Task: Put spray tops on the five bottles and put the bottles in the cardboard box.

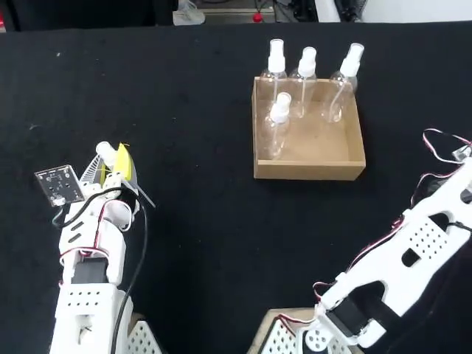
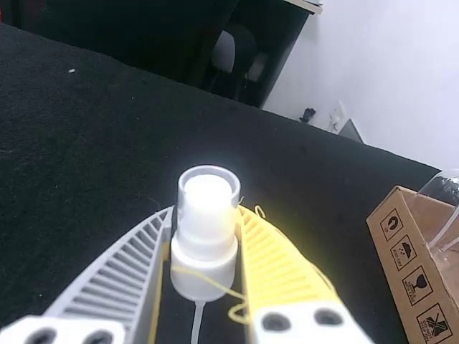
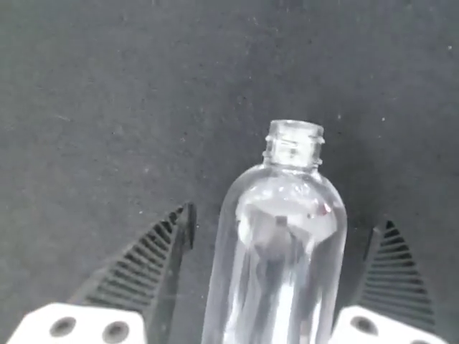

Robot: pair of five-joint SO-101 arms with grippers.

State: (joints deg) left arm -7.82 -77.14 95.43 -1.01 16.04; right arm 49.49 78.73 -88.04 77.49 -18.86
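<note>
Spray top (image 2: 206,233) pinched tight between the jaws of the left gripper (image 2: 206,215), at the near left of the black table (image 1: 184,110). Right gripper (image 3: 284,217) spread wide with nothing gripped, an uncapped clear bottle (image 3: 283,251) between its jaws, touching neither. Far right, cardboard box (image 1: 310,171) with four capped bottles (image 1: 276,127) standing inside.

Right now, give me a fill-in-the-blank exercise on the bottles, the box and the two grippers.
The cardboard box holds ___ bottles with tops on.
The left gripper is shut on a ___.
The right gripper is ___ around a bare-necked bottle.
Missing: four; spray top; open.
</note>
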